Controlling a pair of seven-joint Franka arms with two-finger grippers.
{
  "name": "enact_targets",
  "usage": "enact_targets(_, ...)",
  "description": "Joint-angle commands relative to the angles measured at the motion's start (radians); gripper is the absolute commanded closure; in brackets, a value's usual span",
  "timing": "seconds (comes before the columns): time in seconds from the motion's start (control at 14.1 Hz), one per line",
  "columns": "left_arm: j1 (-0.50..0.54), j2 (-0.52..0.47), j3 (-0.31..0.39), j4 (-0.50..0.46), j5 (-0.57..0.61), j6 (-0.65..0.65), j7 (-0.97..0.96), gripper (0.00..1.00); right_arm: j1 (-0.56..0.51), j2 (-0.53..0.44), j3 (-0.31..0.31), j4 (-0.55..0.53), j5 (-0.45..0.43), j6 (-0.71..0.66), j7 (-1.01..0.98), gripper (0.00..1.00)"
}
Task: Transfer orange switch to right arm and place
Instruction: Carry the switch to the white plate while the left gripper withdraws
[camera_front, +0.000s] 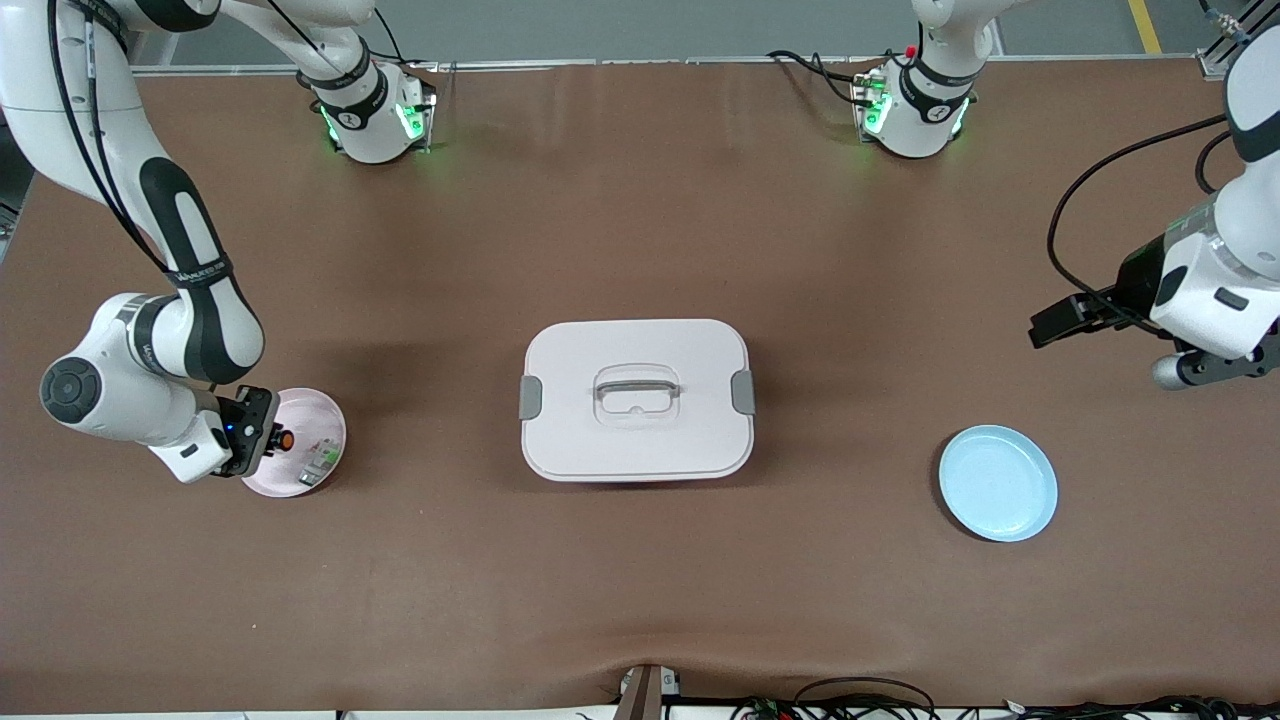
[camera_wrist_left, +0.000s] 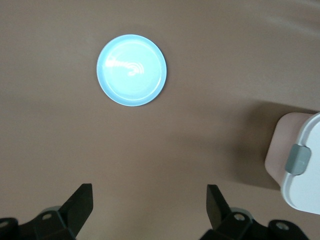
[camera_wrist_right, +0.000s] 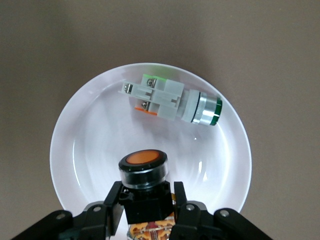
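Orange switch (camera_wrist_right: 144, 176), cap up, over pink plate (camera_wrist_right: 85, 130)

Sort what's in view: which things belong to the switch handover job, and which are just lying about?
Job: orange switch, gripped by the right gripper over the pink plate; left gripper, open, still moving.
Lying about: green switch, lidded box, blue plate.

Glossy pink plate (camera_wrist_right: 90, 130), matt brown table cover (camera_front: 640, 580)
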Motion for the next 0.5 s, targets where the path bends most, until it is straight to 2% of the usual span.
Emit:
enact_targets(0.0,-0.006,-0.048,-0.018,0.009,0.042,-0.059,0.037,0.0,-0.01,0.013,0.01,0.011,-0.018,-0.001,-0.014,1.0)
enact_targets(0.21,-0.012,-0.09,-0.023,0.009,0.042,-0.074,0.05,0.0,-0.01,0.024,0.01,0.009,-0.016,0.001,-0.014,1.0)
enact_targets(0.42,-0.011,-0.128,-0.017,0.001,0.03,-0.074,0.173,0.0,-0.005,0.03,0.01,-0.018,-0.016,0.042,-0.014,1.0)
